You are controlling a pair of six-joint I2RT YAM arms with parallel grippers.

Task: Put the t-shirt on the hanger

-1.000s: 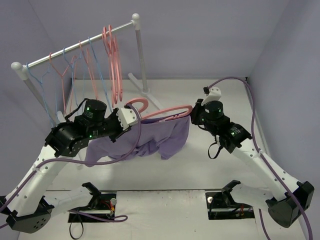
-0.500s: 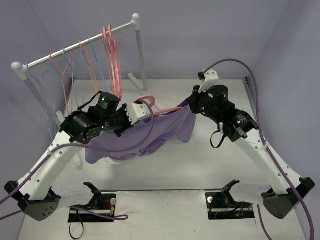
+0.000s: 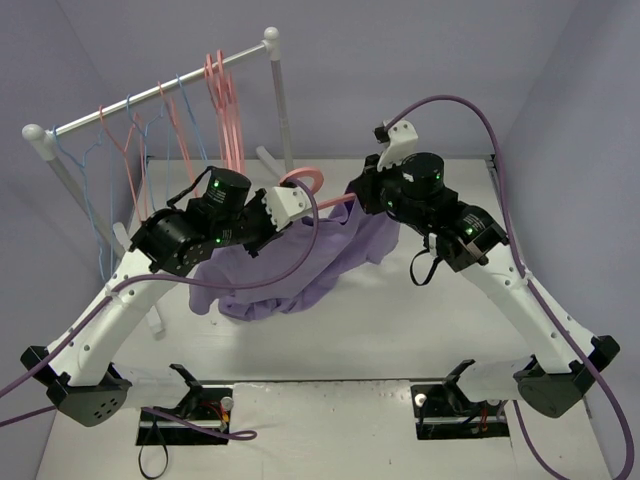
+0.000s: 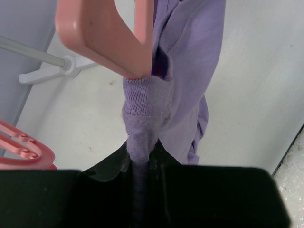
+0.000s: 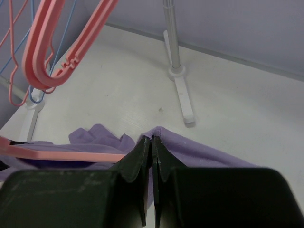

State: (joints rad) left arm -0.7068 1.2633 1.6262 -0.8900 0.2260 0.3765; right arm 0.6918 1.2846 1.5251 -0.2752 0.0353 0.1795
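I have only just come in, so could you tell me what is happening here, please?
The left gripper and right gripper hold a purple t-shirt up over the table, beside the rack. The left is shut on the collar, where the pink hanger sticks out; the right pinches the fabric's other side.

- solid-coloured lilac-purple fabric t-shirt showing one shade throughout, ribbed collar matching
- thick salmon-pink plastic hanger glowing paler than thin pink-red wire hangers
- thin blue wire hangers hanging alongside
- silver metal rail gleaming
- matte white surface lying underneath
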